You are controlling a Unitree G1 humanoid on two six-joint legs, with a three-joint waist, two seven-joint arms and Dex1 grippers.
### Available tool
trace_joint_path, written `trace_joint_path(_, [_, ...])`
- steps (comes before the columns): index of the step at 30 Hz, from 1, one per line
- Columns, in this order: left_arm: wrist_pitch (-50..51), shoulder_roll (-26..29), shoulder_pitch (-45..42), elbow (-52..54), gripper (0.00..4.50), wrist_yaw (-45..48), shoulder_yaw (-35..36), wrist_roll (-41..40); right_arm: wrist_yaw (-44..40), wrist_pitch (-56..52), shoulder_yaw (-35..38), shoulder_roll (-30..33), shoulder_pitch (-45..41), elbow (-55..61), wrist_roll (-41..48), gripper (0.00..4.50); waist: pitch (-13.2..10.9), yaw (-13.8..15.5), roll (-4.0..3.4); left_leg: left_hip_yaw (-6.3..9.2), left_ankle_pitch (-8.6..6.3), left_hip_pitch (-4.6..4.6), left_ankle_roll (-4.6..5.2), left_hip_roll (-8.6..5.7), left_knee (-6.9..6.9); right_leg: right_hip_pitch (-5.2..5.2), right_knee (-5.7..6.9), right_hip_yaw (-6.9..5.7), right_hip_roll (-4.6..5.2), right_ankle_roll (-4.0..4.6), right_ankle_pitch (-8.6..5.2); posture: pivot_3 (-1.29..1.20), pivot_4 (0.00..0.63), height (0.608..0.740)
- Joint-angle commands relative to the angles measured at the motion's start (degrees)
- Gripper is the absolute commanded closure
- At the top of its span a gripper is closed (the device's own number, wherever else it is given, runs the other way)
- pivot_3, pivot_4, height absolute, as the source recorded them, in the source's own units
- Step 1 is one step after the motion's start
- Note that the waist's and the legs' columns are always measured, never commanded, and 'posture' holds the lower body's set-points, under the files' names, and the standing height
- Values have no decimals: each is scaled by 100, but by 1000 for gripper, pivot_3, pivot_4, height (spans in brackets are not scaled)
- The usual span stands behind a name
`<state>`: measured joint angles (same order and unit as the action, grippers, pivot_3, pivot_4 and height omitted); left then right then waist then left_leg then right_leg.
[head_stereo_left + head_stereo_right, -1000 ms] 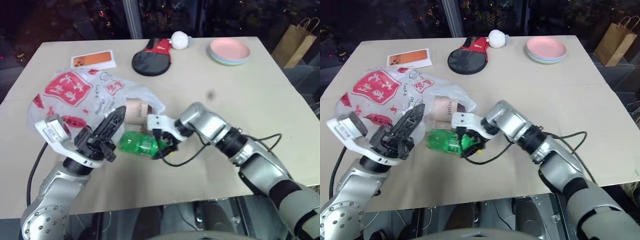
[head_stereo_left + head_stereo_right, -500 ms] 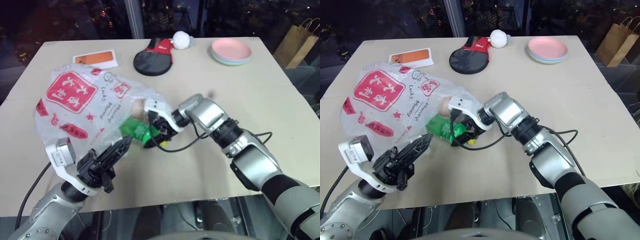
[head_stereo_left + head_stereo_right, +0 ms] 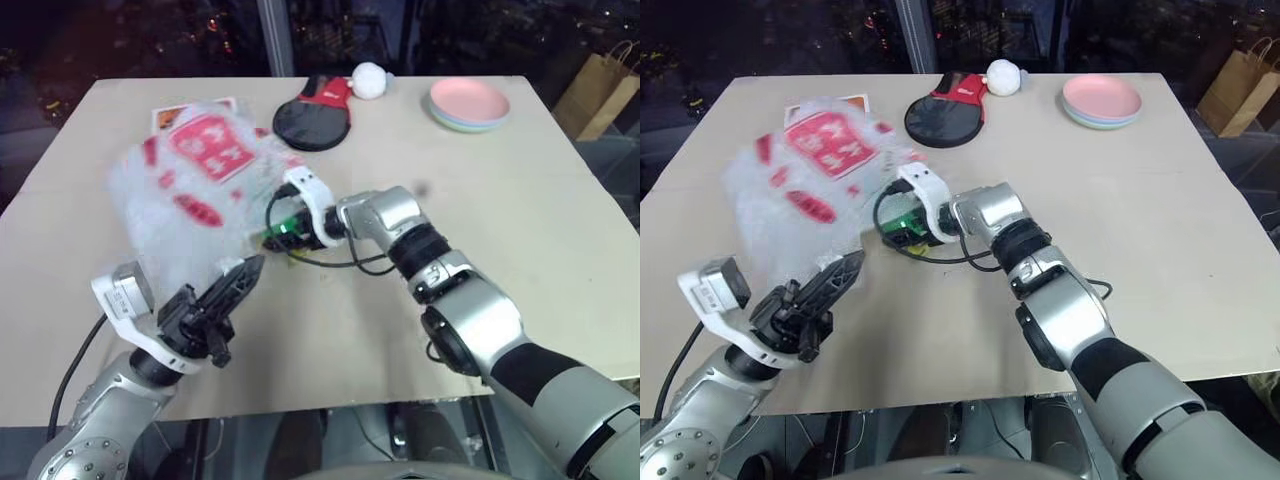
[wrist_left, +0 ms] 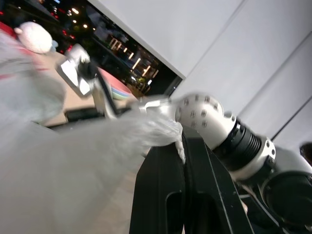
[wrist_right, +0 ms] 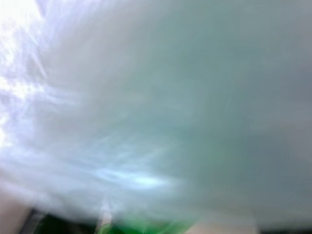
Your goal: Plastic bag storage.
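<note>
Clamped tight, our left gripper (image 3: 235,285) pinches the plastic bag's (image 3: 195,190) edge, holding it up over the table (image 3: 520,220) at ten o'clock so its mouth stays open. Our right gripper (image 3: 283,222) reaches inside with a green bottle (image 3: 898,224); we cannot tell its jaws.
</note>
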<state>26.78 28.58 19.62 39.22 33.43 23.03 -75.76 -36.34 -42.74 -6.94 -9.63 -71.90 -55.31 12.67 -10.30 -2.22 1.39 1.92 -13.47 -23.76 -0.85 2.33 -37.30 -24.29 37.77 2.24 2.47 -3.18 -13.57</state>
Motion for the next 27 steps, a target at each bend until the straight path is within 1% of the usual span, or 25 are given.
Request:
trace_joint_path(1, [-118,-85,-76,13,4500,-94,60,-11,109,423,431,-547,-475,13,294,25,-2,-36,-3,1,0,0,0,0,1,0,1,0,-1,0,0,0,150,740])
trace_joint_path(3, [-178,-180,-175,-60,4500,-225,41,143,-196,421,294,-491,-387,206,253,25,-2,-55,-4,0,0,6,0,3,8,-2,2,4,-6,2,-1,0,150,740])
trace_joint_path(6, [-322,-365,-431,-216,4500,-544,55,340,-1017,291,-350,-226,-65,909,74,25,-5,-52,-9,2,0,7,1,5,12,-3,3,3,-9,5,-3,0,150,740])
trace_joint_path(9, [-387,-461,-688,-354,4500,-715,79,391,-1581,-51,-976,246,371,1852,-24,25,0,-24,-4,4,0,7,1,5,9,-2,5,0,-8,5,-3,0,150,740])
trace_joint_path(12, [-383,-487,-800,-397,4500,-767,61,428,-1883,-466,-1316,717,749,2746,-12,25,1,33,-2,6,0,2,0,3,3,3,1,-7,-3,4,-3,0,150,740])
trace_joint_path(13, [-379,-493,-830,-405,4500,-784,45,431,-1995,-537,-1410,903,862,3013,-13,25,1,34,-1,4,0,3,0,0,0,4,2,-6,0,3,-2,0,150,740])
trace_joint_path(15, [-361,-481,-899,-439,4500,-793,12,447,-2396,-539,-1765,1694,1268,3820,-120,25,5,79,5,5,0,3,0,-1,-3,5,3,-6,1,3,-2,0,150,740])
trace_joint_path(17, [-348,-465,-940,-466,4500,-804,28,433,-2574,-544,-1965,2292,1561,4415,-194,25,4,127,4,8,0,3,0,-2,-5,8,1,-9,2,3,-2,0,150,740])
trace_joint_path(20, [-332,-409,-980,-507,4500,-820,112,370,-2338,-583,-1783,2782,1816,4915,-237,25,0,66,-4,5,0,5,0,-2,-4,3,7,-4,0,4,-3,0,150,740])
trace_joint_path(21, [-325,-386,-983,-519,4500,-824,149,345,-2207,-606,-1651,2870,1876,5000,-235,25,0,-2,-4,3,0,8,0,1,-3,1,10,3,-5,4,-3,0,150,740])
trace_joint_path(23, [-323,-337,-970,-560,4500,-848,282,259,-1850,-646,-1337,2993,1973,5041,-268,25,0,-49,-4,6,0,14,1,9,0,1,14,8,-17,5,-3,0,150,740])
trace_joint_path(25, [-327,-285,-943,-636,4500,-888,474,135,-1182,-645,-851,2822,2037,4806,-309,25,0,-49,-3,5,0,17,1,13,0,1,16,13,-23,5,-3,0,150,740])
trace_joint_path(27, [-308,-211,-898,-726,4500,-909,686,10,-526,-291,-555,2597,2121,4486,-456,25,1,-31,-2,5,0,16,1,15,0,2,16,12,-24,5,-3,0,150,740])
